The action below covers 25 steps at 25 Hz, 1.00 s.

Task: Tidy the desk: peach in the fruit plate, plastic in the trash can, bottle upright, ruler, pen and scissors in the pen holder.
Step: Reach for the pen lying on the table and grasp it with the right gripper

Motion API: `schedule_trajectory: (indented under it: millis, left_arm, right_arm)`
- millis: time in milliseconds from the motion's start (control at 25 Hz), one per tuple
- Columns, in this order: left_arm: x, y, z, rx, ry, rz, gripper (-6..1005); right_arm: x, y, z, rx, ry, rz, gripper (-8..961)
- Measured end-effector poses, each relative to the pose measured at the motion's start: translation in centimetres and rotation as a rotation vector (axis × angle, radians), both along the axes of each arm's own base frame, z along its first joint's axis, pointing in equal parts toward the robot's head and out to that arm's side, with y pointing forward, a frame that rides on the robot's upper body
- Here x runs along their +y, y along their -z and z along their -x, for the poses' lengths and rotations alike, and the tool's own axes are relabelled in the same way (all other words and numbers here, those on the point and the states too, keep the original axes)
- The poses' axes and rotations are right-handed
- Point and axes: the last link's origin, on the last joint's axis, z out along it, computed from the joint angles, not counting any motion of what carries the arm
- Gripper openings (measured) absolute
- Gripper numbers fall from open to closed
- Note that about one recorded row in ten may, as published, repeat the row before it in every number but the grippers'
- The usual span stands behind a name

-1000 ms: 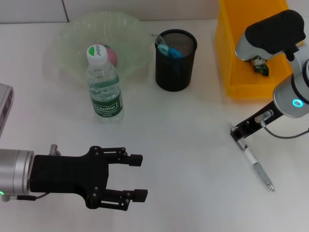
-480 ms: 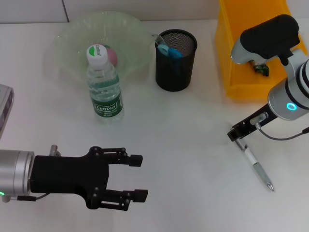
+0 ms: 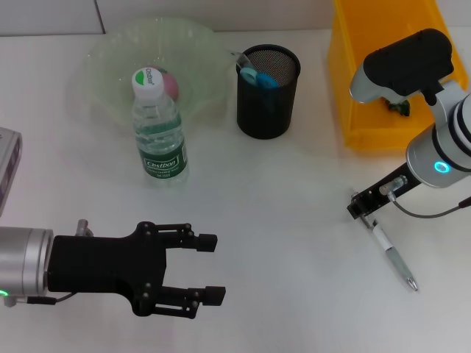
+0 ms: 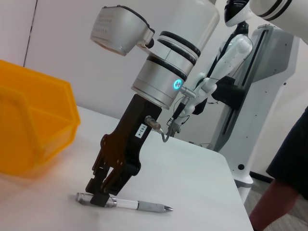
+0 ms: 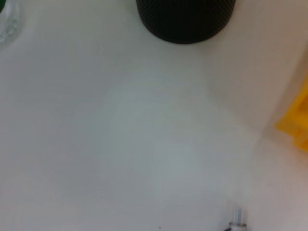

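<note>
The pen (image 3: pixel 394 254) lies flat near the worktop's (image 3: pixel 294 220) right edge, its long axis slanting with the tip toward the near-right corner. The right gripper (image 4: pixel 99 191) is closing its jaws around the pen's rear end, with bare worktop between it and the black pen holder (image 3: pixel 268 90). The left gripper (image 3: pixel 206 268) hovers with jaws released near the near-left corner.

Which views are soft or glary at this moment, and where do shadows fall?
Head view: sharp, evenly lit; faint shadows under the bottle and pen holder. Left wrist view: crisp on the right tool at the pen, small shadow beneath. Right wrist view: blurred throughout, with a pale glare patch on the table.
</note>
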Motion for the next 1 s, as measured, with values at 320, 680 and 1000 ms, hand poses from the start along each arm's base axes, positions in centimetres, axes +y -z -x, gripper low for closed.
schedule_trajectory:
  millis: [320,680,1000]
  left_arm:
    - [-0.02,0.01,0.05,0.002,0.0,-0.001,784]
    - [-0.21,0.07,0.15,0.0,-0.005,0.0,784]
    - [-0.47,0.06,0.39,0.0,-0.014,0.0,784]
  right_arm:
    - [-0.03,0.07,-0.01,-0.001,-0.001,0.002,247]
    - [-0.09,0.23,-0.09,-0.003,-0.005,0.002,185]
    - [-0.3,0.05,0.27,0.028,-0.019,0.0,50]
